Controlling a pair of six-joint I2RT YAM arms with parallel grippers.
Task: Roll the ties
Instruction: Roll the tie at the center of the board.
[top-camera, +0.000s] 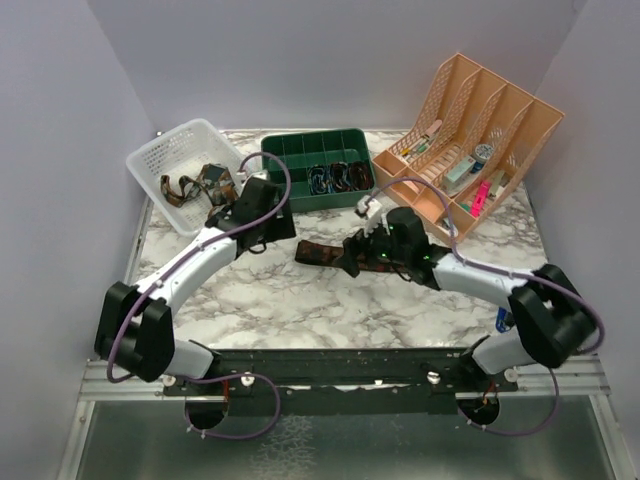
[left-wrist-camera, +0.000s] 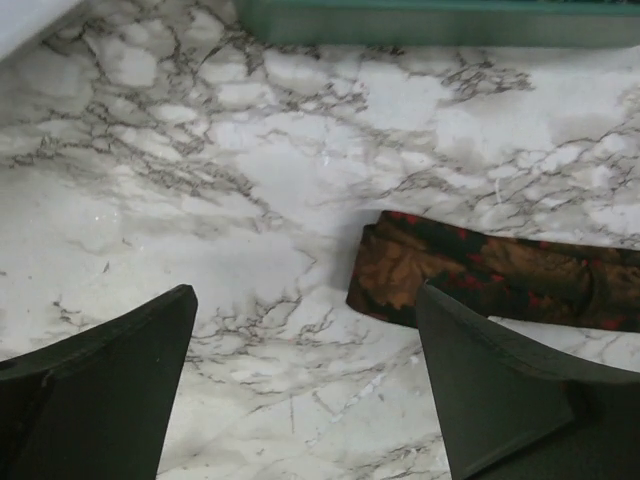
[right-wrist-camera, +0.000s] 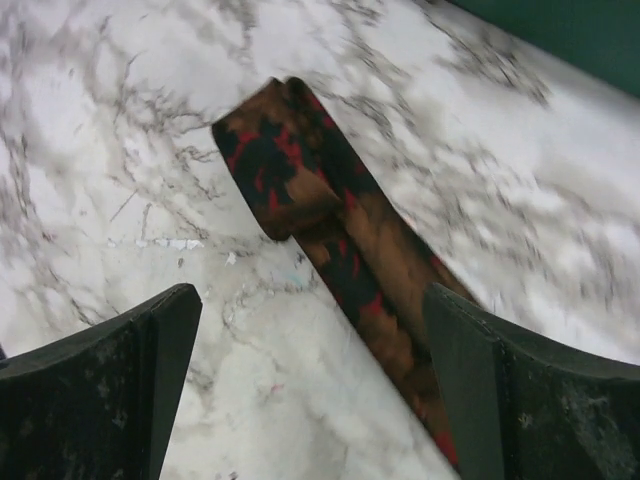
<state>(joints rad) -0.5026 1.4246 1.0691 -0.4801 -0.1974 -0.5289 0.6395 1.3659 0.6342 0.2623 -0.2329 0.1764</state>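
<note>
Top external view shows a long dark brown fabric tie with red-orange pattern (top-camera: 318, 253) lying flat mid-table on the white marbled tabletop (top-camera: 300, 310), near of the green compartment tray (top-camera: 315, 137). Left gripper (left-wrist-camera: 305, 290) and right gripper (right-wrist-camera: 312, 290) hover just above it, jaws spread wide, holding nothing.

I see marble tabletop (left-wrist-camera: 200, 150) under my left gripper (left-wrist-camera: 305, 290), a green divided tray (top-camera: 290, 165) just beyond it and a white mesh basket (top-camera: 150, 165) to its left. A peach file rack (top-camera: 500, 110) stands beyond my right gripper (right-wrist-camera: 310, 290).
</note>
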